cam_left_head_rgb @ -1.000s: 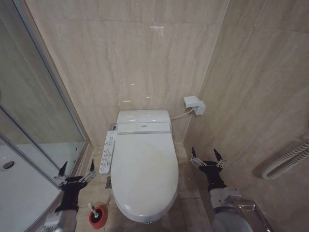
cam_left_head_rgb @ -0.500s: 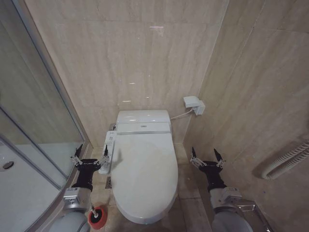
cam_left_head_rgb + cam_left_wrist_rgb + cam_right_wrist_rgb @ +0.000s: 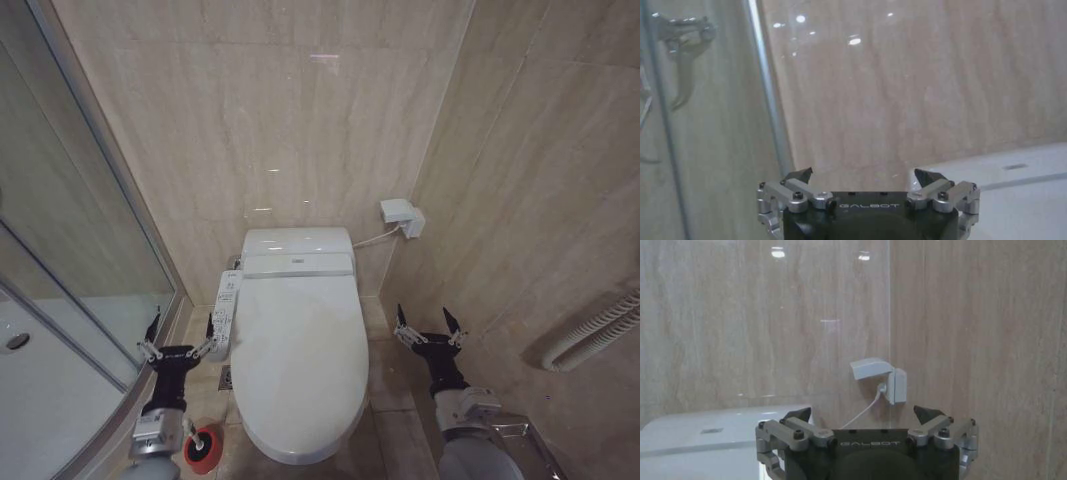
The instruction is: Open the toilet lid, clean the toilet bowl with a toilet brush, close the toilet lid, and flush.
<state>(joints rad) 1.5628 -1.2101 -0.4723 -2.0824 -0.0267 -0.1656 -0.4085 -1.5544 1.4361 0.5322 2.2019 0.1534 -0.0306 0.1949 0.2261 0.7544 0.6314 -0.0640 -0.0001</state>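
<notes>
**A:** Head view, from the left: what's there?

**B:** The left gripper (image 3: 180, 334) hovers with its fingers spread wide and nothing between them, just beside the button panel (image 3: 224, 314). Below it the toilet brush (image 3: 200, 447) stands in its red holder on the floor.

**A:** And the middle?

**B:** The toilet lid (image 3: 300, 350) lies shut, flat over the toilet bowl (image 3: 290, 452). It looks glossy, rigid and light on its hinge; smooth plastic likely slips, so I'd hook under the front rim rather than pinch the top.

**A:** Right side?

**B:** The right gripper (image 3: 430, 328) waits by the tiled wall, likewise spread and empty, well apart from the lid.
</notes>
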